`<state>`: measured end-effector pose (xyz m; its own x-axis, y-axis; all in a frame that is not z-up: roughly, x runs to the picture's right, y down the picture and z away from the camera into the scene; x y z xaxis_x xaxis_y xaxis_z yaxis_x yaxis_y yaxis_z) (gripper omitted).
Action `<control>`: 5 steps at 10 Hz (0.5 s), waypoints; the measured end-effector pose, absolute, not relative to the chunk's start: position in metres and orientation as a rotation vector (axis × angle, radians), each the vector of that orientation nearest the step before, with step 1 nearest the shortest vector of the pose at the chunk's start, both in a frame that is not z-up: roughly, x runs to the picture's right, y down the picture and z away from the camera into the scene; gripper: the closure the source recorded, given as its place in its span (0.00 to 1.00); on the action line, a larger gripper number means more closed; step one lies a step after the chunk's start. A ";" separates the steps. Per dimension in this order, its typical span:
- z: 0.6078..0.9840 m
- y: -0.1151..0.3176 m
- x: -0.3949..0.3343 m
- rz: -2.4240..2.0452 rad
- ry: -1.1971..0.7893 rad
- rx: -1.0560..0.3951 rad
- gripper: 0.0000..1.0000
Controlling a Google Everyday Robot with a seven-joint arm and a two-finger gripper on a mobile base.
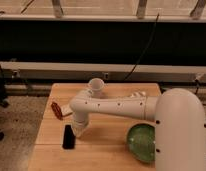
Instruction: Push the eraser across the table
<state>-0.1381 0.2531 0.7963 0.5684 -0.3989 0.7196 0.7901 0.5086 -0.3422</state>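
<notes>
Gripper (77, 131) at the end of the arm (116, 106) points down at the left front part of the table (103, 150), its tapered white tip just beside the right edge of the eraser (69, 137). Whether it touches the eraser cannot be told, and nor can it be told whether the claw is wide or narrow, since only a blunt white cone shows from this side.

The eraser lies flat on the boards near the table's left edge, a small, plain black rectangle. Its long axis runs from the near edge towards the far edge, about in line with the left edge.

The arm is a smooth, rounded white tube with a row of small dark dots along it. It covers much of a pale block beside the reddish-brown piece (57, 110) at the left edge, so its shape is unclear. A white cup (97, 86) stands behind the arm, near the far edge. A round green bowl (142, 141) sits at the front right, partly cut off by the bulky white robot body (181, 130). The tabletop is pale wood planks with faint seams.
</notes>
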 end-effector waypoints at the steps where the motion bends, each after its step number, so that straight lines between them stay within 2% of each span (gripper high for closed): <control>1: 0.794 0.254 -0.143 -0.780 -0.628 -0.716 1.00; 5: 0.792 0.256 -0.157 -0.809 -0.661 -0.704 1.00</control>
